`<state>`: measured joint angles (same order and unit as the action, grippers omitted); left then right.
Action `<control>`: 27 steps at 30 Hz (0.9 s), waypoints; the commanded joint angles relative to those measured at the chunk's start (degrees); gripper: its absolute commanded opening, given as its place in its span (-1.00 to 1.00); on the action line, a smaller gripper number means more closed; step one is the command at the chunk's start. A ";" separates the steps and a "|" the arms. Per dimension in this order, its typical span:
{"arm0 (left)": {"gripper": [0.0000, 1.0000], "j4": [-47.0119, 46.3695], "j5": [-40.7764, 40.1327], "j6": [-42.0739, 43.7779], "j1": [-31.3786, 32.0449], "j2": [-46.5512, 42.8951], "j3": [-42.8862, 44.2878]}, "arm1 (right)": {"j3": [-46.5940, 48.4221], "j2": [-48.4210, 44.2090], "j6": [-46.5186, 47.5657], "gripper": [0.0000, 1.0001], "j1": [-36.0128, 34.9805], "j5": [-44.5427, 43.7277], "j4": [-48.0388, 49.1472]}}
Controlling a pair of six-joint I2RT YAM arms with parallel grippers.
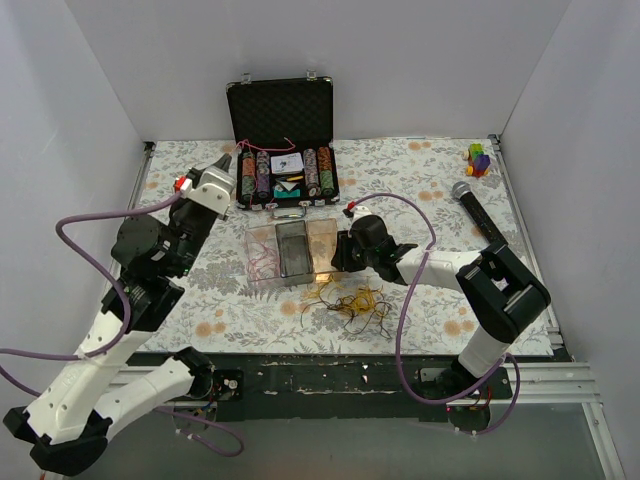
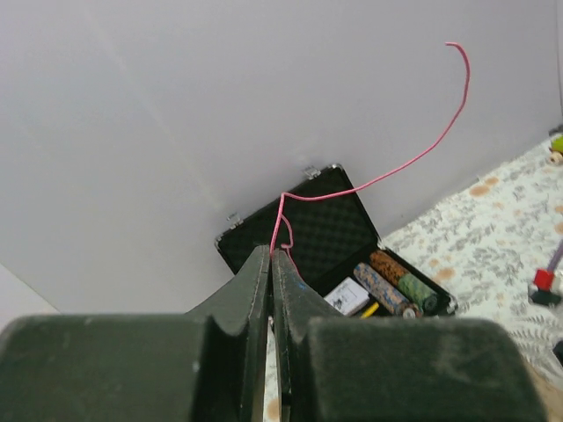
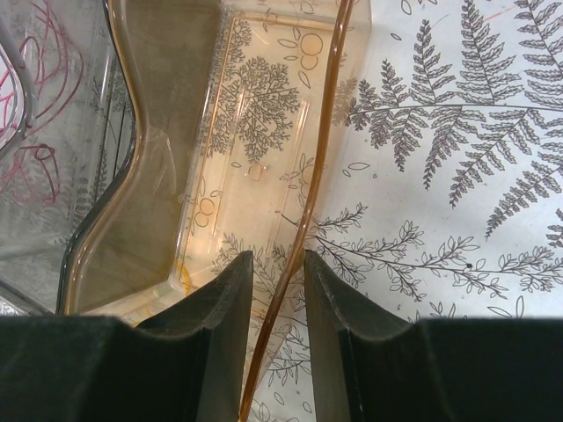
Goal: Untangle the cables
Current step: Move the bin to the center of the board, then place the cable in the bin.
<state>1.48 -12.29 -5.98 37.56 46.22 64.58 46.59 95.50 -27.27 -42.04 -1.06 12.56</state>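
One pink cable is pinched tight in the left jaws. Right jaws — narrowly apart — straddle the clear tray's orange-looking right rim.

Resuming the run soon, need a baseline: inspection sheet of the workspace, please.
Surface: floral cloth, lying flat.
Job's things: cable clump in front of clear tray; pink wires in its left compartment.
Clutter: open chip case, microphone, toy blocks.
Grippers: left gripper raised, shut on pink strand; right gripper open astride the amber-looking rim at tray's right edge.
Cables: purple hoses loop over the cloth.
Surroundings: white walls.
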 commanded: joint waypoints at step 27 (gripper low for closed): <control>-1.00 13.64 3.33 -5.79 -0.21 -4.03 -15.35 | -2.38 -1.64 -0.95 -0.26 -0.67 -2.63 -2.89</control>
<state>15.09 -9.52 -10.39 37.56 42.50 49.87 45.93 94.87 -28.56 -42.48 -2.42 12.47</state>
